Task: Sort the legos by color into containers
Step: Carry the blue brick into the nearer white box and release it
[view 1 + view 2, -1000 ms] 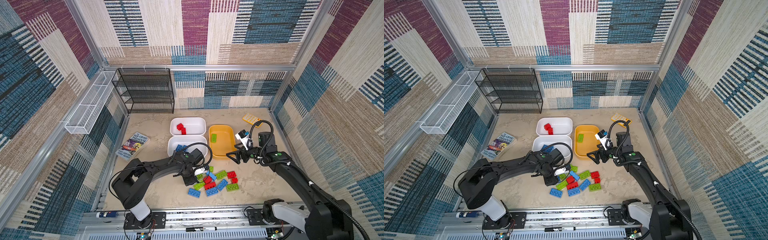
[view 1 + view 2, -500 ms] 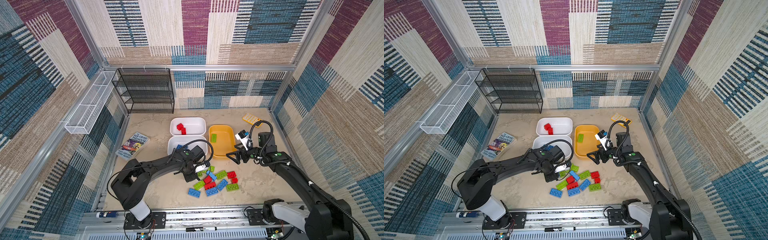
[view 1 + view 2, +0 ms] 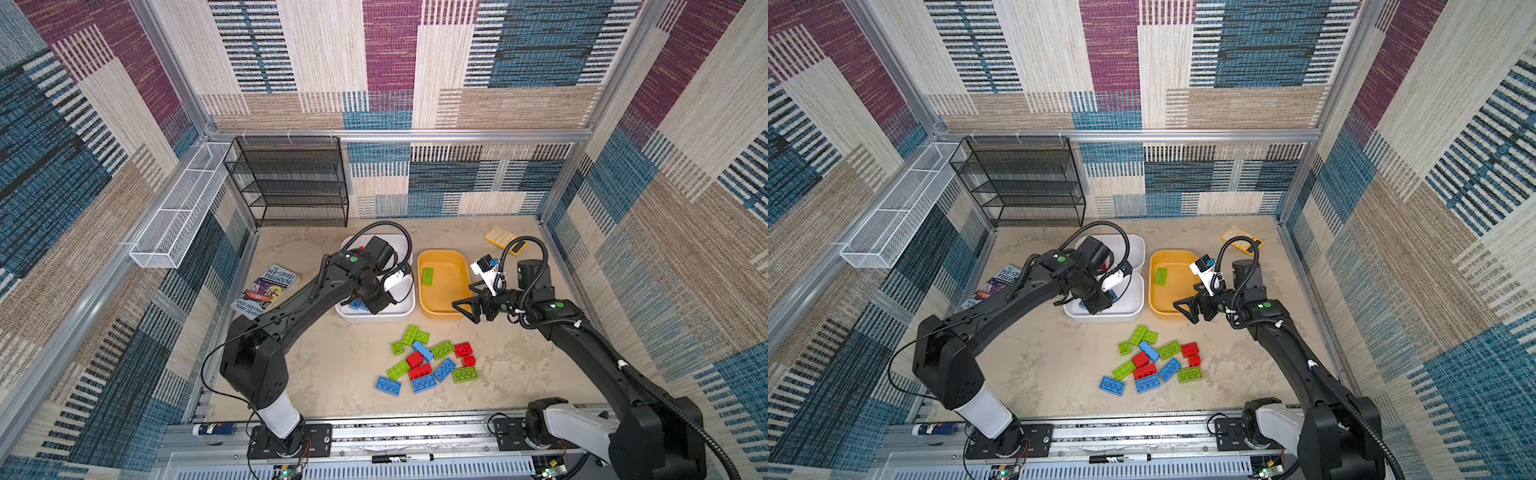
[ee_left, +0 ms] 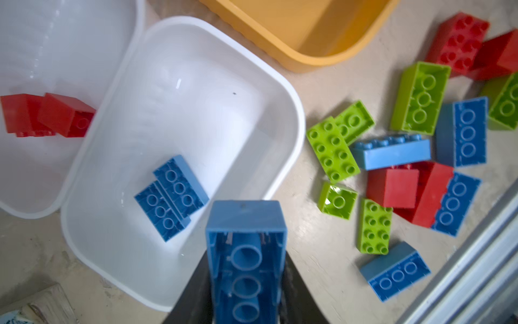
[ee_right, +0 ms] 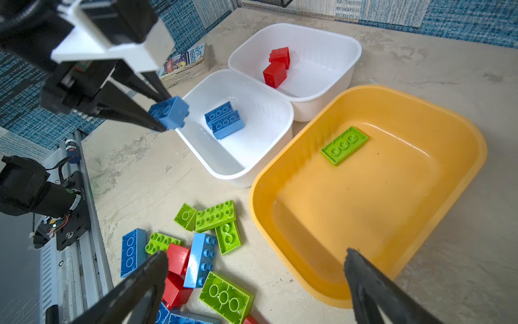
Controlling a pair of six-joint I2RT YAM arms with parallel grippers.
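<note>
My left gripper (image 4: 246,280) is shut on a blue lego (image 4: 246,252), held above the near rim of the nearer white container (image 4: 297,117); the right wrist view shows the same lego (image 5: 169,112) pinched between the fingers. Two blue legos (image 4: 171,196) lie inside that container. The farther white container (image 5: 356,47) holds red legos (image 5: 276,67). One green lego (image 3: 427,276) lies in the yellow container (image 3: 440,312). Loose red, blue and green legos (image 3: 428,361) are piled on the floor. My right gripper (image 3: 467,309) hangs open and empty at the yellow container's near edge.
A book (image 3: 266,291) lies left of the containers. A black mesh rack (image 3: 291,183) stands at the back wall and a white wire basket (image 3: 178,216) hangs on the left wall. A yellow flat item (image 3: 503,239) lies at the back right.
My left gripper closed on a blue lego at the pile, then lifted it back to the nearer white container. The right arm has stayed still.
</note>
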